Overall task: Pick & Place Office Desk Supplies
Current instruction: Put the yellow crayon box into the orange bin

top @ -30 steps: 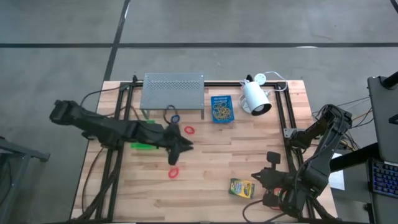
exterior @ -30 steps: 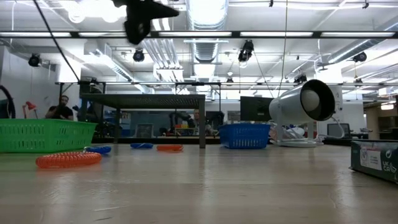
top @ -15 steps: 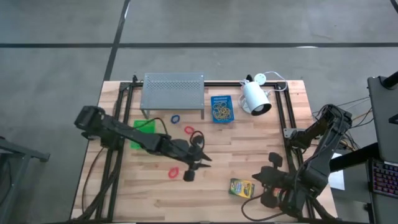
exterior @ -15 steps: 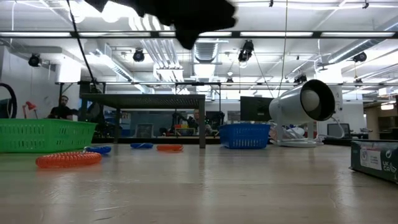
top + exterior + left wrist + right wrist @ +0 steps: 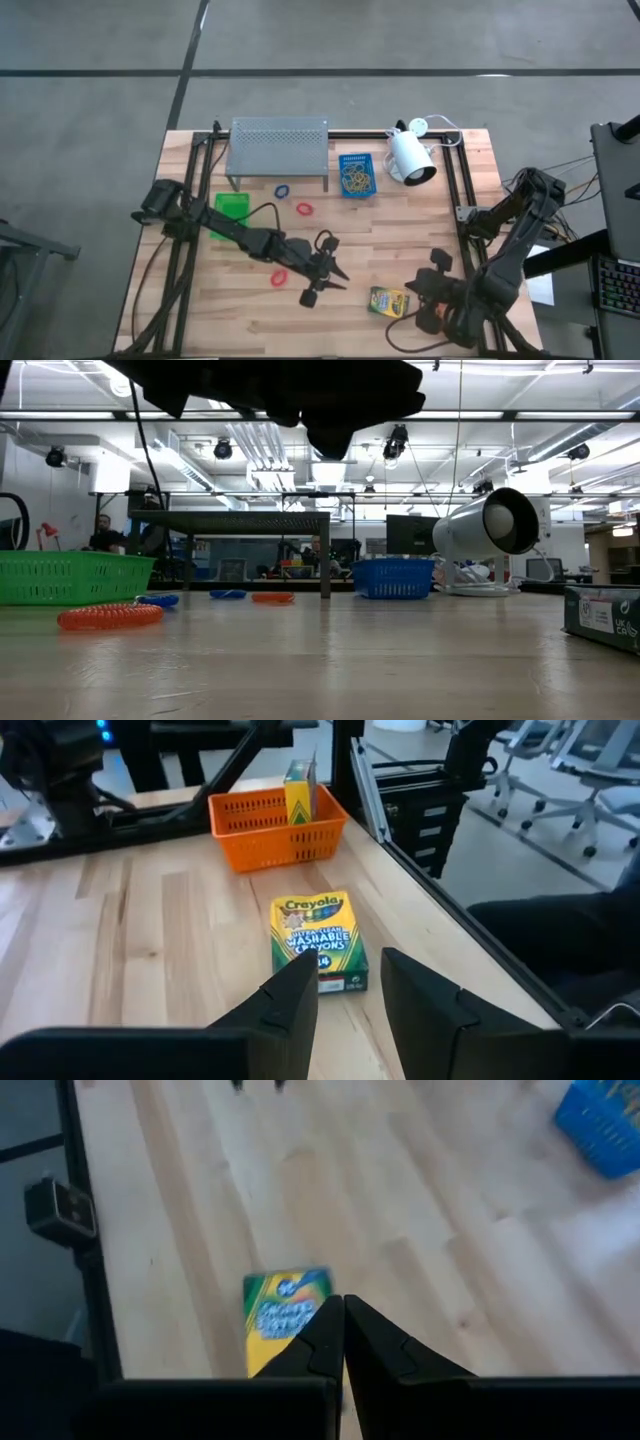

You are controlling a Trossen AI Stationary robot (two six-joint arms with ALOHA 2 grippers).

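I've swung the left arm out from beside the shelf (image 5: 279,146) toward the middle of the desk (image 5: 400,250), and its gripper (image 5: 323,282) now hangs above the boards past the red loop (image 5: 279,277), jaws parted with nothing between them. In the left wrist view the fingers (image 5: 288,1005) line up on the crayon box (image 5: 318,941), which lies flat near the desk's right front edge, so I judge that box is my next pick; it has not been touched. Beyond it in that view an orange tray (image 5: 277,823) already holds a second box (image 5: 299,789) standing on end, which I take as where this one belongs. The right gripper (image 5: 343,1342) is clenched empty and has stayed parked at the right front corner, looking down over the same crayon box. Nothing on the desk has moved: a second red loop (image 5: 304,209) and a blue loop (image 5: 282,190) still lie just in front of the shelf, the green tray (image 5: 231,212) sits toward the left edge, and the blue tray (image 5: 357,174) of rubber bands (image 5: 357,180) stands near the back edge beside the white lamp (image 5: 411,157). The top is pale wood planking framed by black rails. From table height the room behind is a wide workshop with strip lights, hanging cables, and a person (image 5: 100,534) seated far off.
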